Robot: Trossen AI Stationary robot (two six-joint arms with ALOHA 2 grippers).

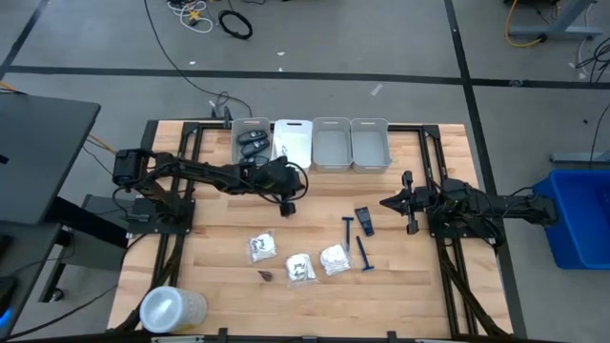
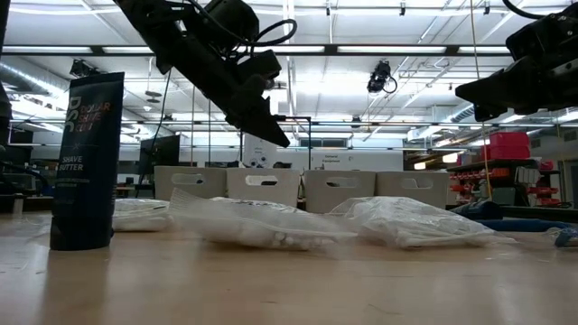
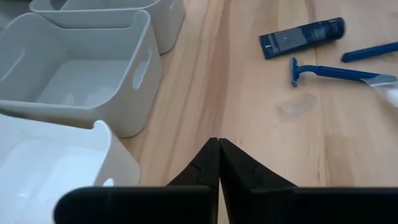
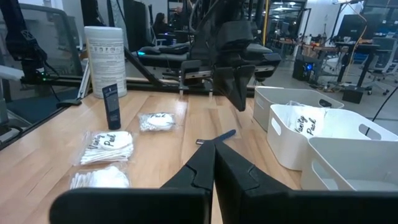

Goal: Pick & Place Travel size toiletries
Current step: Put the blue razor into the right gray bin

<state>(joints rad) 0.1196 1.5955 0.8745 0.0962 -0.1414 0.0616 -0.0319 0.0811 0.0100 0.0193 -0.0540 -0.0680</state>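
Already binned: dark cases [image 1: 252,143] are lying in the leftmost grey bin [image 1: 251,125]; one white packet [image 4: 306,122] is sitting in the white bin [image 1: 293,143].
Still waiting: three packets [image 1: 297,268], two razors [image 1: 364,253] and dark tubes [image 1: 363,220] are lying on the table [image 1: 219,257].
Left gripper [image 1: 287,207]: hovering beside the bins, fingers pressed together, carrying nothing.
Right gripper [image 1: 390,202]: idling at the right, likewise closed and empty.

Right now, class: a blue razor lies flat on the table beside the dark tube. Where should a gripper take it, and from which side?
Grip the razor at mid-handle, coming straight down from above. It lies flat, its handle long, thin and clear of the dark tube; fingers should close across the handle's width.
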